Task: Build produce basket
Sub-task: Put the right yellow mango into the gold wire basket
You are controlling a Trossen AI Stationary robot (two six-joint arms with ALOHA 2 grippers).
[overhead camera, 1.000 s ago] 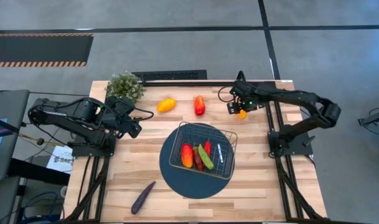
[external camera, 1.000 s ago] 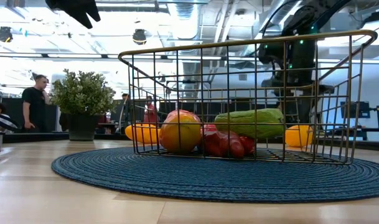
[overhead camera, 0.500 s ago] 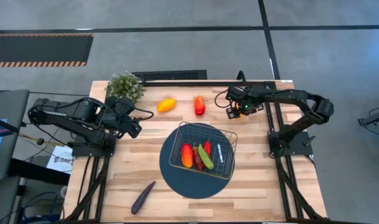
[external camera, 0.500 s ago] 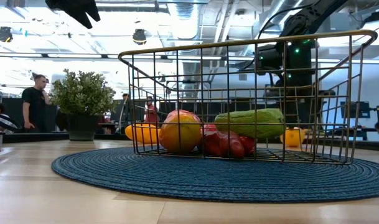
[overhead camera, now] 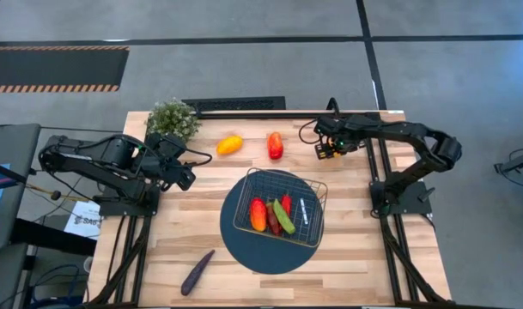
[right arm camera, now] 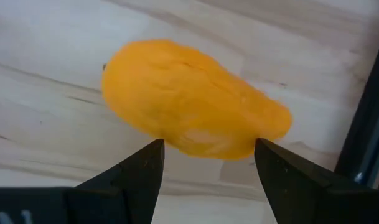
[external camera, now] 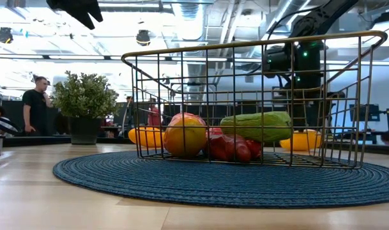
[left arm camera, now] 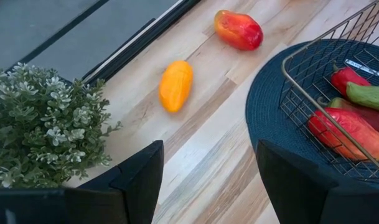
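- Hovering right gripper [right arm camera: 205, 163] spread wide, above plump, smooth orange pepper [right arm camera: 192, 99] lying on the wood, not gripping.
- Idling left gripper [left arm camera: 205, 177] parted, holding nothing, beside plant [left arm camera: 37, 124].

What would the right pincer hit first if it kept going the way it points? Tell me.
Most likely the orange pepper on the table: the right pincer stands open just above it, the pepper reaching past both fingertips. The depth left is unclear.
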